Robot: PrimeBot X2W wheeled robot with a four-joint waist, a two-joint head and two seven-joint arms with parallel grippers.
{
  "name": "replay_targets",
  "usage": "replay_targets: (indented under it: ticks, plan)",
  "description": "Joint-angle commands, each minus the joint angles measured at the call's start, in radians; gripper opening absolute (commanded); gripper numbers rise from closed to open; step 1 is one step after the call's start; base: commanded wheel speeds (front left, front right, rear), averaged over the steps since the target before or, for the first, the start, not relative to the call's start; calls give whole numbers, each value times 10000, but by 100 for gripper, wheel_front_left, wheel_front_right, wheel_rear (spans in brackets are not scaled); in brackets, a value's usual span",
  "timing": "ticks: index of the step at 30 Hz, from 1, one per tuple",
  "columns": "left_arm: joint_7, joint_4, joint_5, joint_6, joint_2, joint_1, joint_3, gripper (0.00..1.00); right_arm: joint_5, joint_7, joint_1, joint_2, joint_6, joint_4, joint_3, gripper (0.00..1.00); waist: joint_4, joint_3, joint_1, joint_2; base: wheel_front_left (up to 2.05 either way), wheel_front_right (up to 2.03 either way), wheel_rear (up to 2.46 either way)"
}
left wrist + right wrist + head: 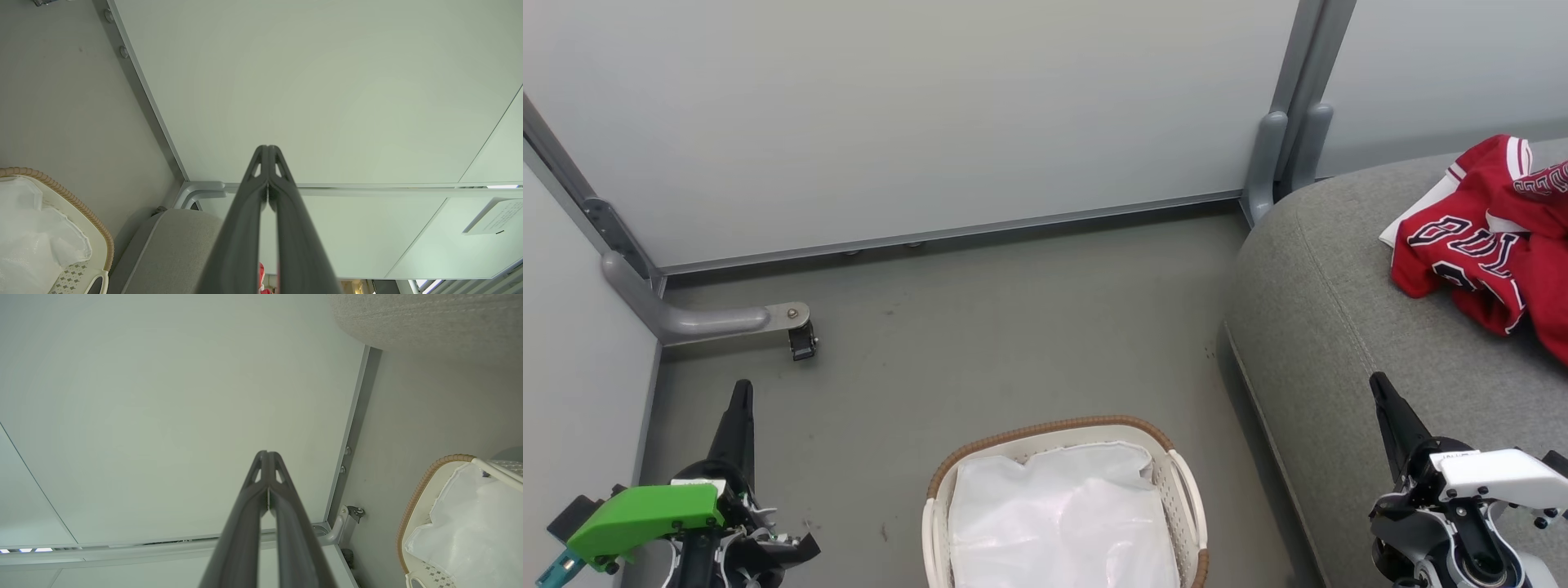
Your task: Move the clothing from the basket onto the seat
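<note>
Head view: I find the clothing (1486, 245) heaped on the seat (1323, 310), far right. The basket (1045, 431), on the floor between my arms, holds its white liner (1062, 514). Left gripper (741, 390) and right gripper (1377, 380) are both clenched, grasping nothing. The partition foot (727, 320) stands beyond the left gripper, apart from it.

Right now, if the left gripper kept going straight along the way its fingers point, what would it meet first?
Probably the pale partition panel: the left gripper, fingers shut, aims at it with nothing in between. How far off it stands is unclear.
</note>
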Motion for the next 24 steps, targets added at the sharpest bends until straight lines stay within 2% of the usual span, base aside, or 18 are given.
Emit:
replay_targets:
  ticks: [1, 24]
  plan:
    - [45, -24, -33, -44, 26, -108, 22, 0, 38, 11, -77, -55, 0, -35, -21, 0, 0, 0, 0, 15, 0, 0, 0]
    - [44, -26, -33, -44, 26, -107, 21, 0, 38, 10, -78, -55, 0, -35, -20, 0, 0, 0, 0, 15, 0, 0, 0]
